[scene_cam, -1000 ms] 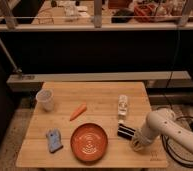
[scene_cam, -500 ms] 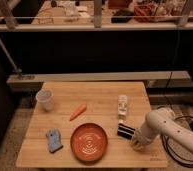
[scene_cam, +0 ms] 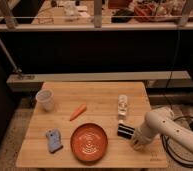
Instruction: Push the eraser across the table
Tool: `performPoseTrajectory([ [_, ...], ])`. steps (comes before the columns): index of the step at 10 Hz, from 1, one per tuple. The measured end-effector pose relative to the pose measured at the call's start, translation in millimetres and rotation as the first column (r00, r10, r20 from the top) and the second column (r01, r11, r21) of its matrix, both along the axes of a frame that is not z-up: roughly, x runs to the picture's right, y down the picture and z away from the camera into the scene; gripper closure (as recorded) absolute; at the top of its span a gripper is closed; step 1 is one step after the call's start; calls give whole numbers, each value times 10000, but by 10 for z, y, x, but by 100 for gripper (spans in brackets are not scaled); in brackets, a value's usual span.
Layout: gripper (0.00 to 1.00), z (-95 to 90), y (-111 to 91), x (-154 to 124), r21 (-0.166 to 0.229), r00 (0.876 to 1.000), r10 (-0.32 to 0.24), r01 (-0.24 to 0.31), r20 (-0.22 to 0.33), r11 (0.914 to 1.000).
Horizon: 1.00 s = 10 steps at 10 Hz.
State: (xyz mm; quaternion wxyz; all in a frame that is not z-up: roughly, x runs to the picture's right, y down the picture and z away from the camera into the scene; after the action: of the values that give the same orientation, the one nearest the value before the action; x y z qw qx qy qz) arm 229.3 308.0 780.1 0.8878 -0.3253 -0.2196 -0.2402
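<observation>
The eraser point(scene_cam: 123, 130), a small black oblong block with pale stripes, lies on the light wooden table point(scene_cam: 100, 97) just right of the orange plate. My gripper point(scene_cam: 135, 138) sits low at the table's right front, right beside the eraser's right end, at the tip of the white arm point(scene_cam: 162, 127) that reaches in from the right.
An orange plate point(scene_cam: 89, 142) lies at the front centre. A carrot point(scene_cam: 78, 111) is in the middle, a white cup point(scene_cam: 46, 99) at the left, a blue sponge-like piece point(scene_cam: 53, 140) at the front left, and a white tube-like bottle point(scene_cam: 122, 106) behind the eraser.
</observation>
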Motion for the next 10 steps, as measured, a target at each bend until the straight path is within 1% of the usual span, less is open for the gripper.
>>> performPoseTrajectory([
  [3, 98, -14, -23, -2, 24, 10000, -16, 16, 23, 10000],
  [5, 98, 22, -39, -11, 151, 9996, -247, 246, 94, 9996],
  [10, 98, 21, -57, -18, 227, 9992, -376, 373, 152, 9990],
])
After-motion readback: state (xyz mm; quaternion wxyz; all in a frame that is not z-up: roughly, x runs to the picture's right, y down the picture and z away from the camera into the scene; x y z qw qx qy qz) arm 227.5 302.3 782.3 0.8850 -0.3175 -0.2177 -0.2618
